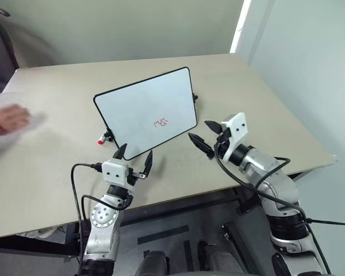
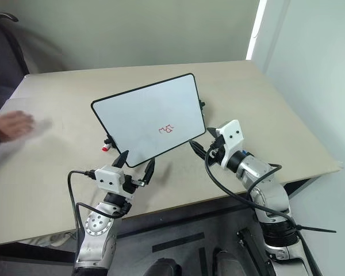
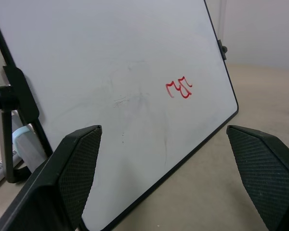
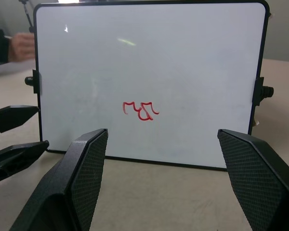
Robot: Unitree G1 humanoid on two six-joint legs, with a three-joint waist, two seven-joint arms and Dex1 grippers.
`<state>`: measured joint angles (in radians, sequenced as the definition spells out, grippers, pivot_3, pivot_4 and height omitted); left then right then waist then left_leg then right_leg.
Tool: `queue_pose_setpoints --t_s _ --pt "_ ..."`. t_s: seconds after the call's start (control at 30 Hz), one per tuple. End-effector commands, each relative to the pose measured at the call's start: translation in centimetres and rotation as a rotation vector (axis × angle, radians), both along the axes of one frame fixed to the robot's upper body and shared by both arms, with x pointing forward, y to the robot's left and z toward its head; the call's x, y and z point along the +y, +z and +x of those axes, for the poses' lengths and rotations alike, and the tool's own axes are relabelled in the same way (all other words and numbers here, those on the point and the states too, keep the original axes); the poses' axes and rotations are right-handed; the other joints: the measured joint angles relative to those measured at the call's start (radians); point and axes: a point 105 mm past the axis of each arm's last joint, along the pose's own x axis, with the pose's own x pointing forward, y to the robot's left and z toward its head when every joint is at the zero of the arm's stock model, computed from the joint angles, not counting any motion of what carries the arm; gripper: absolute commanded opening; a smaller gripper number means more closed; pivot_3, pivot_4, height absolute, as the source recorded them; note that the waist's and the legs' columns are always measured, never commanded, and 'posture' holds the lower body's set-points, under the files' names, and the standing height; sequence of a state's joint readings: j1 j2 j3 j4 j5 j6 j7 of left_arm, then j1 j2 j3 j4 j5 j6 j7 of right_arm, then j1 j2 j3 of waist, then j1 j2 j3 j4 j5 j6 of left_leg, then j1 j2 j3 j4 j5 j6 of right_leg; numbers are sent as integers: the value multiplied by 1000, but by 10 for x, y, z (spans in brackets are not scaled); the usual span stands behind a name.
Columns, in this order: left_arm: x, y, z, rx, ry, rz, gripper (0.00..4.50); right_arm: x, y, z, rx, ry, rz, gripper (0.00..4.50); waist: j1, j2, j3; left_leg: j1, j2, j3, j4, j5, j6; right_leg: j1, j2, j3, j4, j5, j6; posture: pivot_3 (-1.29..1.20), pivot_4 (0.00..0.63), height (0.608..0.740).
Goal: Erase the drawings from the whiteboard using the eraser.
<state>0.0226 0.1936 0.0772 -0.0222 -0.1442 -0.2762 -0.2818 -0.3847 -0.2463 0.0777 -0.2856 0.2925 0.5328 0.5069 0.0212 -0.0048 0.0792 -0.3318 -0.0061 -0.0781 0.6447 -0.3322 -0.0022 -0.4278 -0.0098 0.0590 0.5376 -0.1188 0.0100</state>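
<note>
You have one whiteboard [image 1: 146, 112] standing tilted on the beige counter [image 1: 264, 103], propped on a stand whose black side knobs show at both edges in the right wrist view. On it sits one patch of red drawings [image 1: 161, 122] — a few squiggly marker lines low on the board, right of centre. They spell nothing readable; no brand or label can be made out on the board's black frame.

Behind the board's lower left corner you can see one small red-capped marker [image 1: 100, 140] on the counter. In the left wrist view a pale blue object [image 3: 29, 144] lies behind the board's edge beside the stand — whether that is the eraser you cannot tell.

Two tools are in front of the board. Your left tool [image 1: 134, 157] hangs just before the board's lower edge, fingers spread, grasping nothing. Your right tool [image 1: 206, 135] sits beside the board's lower right corner, pointed toward the board face, its fingers also spread wide and empty. Neither touches the board.

One person's hand [image 1: 8, 121], blurred, moves above the counter at the far left, well apart from the board.
</note>
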Motion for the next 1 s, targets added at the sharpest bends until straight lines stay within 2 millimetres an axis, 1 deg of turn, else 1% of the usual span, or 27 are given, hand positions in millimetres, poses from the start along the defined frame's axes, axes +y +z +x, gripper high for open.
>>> queue_pose_setpoints --t_s 0.03,0.17,0.33,0.47,0.6,0.77,0.8,0.83,1.0 --pt "-4 15 -1 -56 -14 14 4500 -3 13 -1 -34 2 25 3843 0 0 0 0 0 0 0 0 0 0 0 0 0 0 0 0 150 740" --pt "-7 11 3 -40 -29 9 4500 -6 14 1 -29 -18 33 3843 0 0 0 0 0 0 0 0 0 0 0 0 0 0 0 0 150 740" --pt "-9 9 3 -35 -36 2 4500 -11 13 1 -6 -31 34 3843 0 0 0 0 0 0 0 0 0 0 0 0 0 0 0 0 150 740" --pt "-14 5 3 -16 -49 12 4500 -26 10 5 36 -72 16 3843 1 0 0 0 0 0 0 0 0 0 0 0 0 0 0 0 150 740" --pt "-17 0 0 -6 -43 7 4500 -50 4 20 104 -172 -30 3843 0 -1 0 0 -1 0 0 0 0 1 -1 0 0 0 0 0 150 740" --pt "-18 -1 -4 -3 -41 2 4500 -67 -4 30 176 -208 -73 3843 0 -1 0 0 0 0 -2 0 0 0 0 0 0 0 0 0 150 740" --pt "-19 -2 -5 -2 -43 2 4500 -71 -5 31 193 -215 -82 4239 0 -1 0 0 0 0 -3 0 0 0 0 0 0 0 0 0 150 740" --pt "-19 -2 -6 0 -42 -2 4500 -75 -9 35 229 -233 -93 4446 0 -1 0 0 0 0 -4 1 0 0 0 0 0 0 0 0 150 740" --pt "-18 -2 -9 -1 -32 -13 4500 -86 -25 47 371 -261 -150 4481 0 -1 0 1 0 1 -5 2 1 0 -1 0 0 0 0 0 150 740"
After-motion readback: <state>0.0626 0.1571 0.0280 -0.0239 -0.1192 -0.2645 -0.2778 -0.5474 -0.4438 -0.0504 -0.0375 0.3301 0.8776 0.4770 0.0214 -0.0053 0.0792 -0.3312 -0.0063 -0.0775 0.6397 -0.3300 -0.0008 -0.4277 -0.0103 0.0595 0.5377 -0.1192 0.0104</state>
